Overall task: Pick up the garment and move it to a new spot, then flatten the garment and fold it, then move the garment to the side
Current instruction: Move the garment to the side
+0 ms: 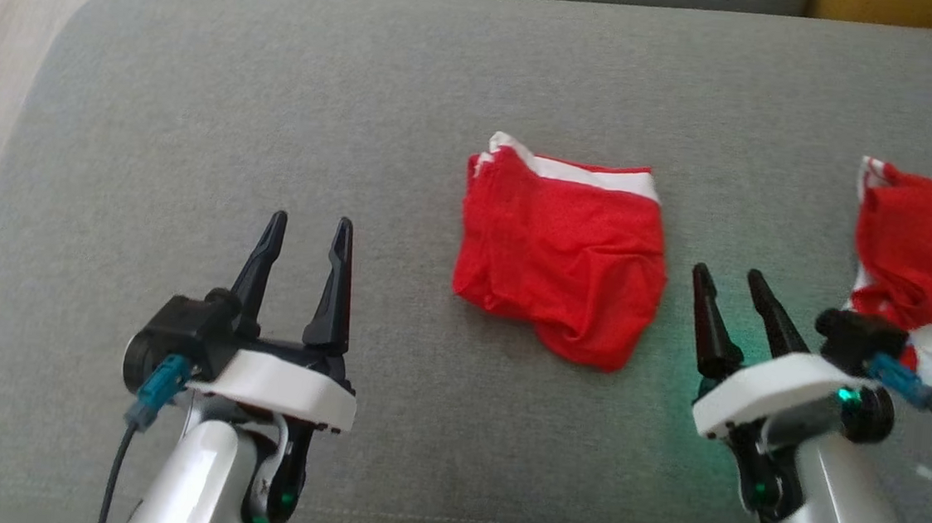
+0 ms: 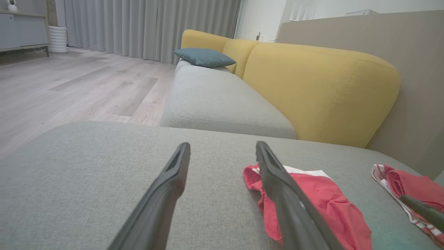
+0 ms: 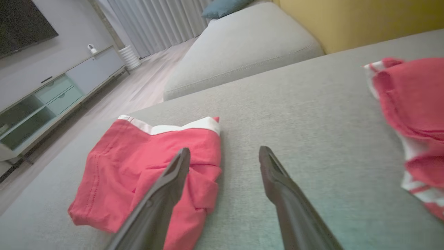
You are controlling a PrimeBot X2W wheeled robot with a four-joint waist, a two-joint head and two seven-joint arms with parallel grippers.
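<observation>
**Garment lies folded at centre of cushion; both claws empty**

Location. The garment [image 1: 562, 252], red with a white waistband, lies at the middle of the grey seat cushion [image 1: 279, 97], between the two arms. It touches neither of them. A second red garment [image 1: 924, 248], with white and striped trim, lies crumpled at the robot's right edge of the cushion, well apart from the first.

Claws. The left gripper [image 1: 311, 223] hovers near the front of the cushion, fingers spread wide, nothing between them. The right gripper [image 1: 727, 272] sits just beside the garment's right edge, also spread wide and empty. The right wrist view confirms this: bare cushion shows between the fingers, though the garment [image 3: 138, 152] shows behind the left one and partly in the gap.

Progress, as judged. The garment is a compact block with the waistband straight along the far edge. The near corner is bunched and the surface carries wrinkles. Folding appears done, though not neatly. The move to the side appears outstanding, since the piece occupies the centre. Whether the second garment belongs to this task cannot be told.

Markings. No brand, label or legible writing is found on either garment, the cushion or the arms.
</observation>
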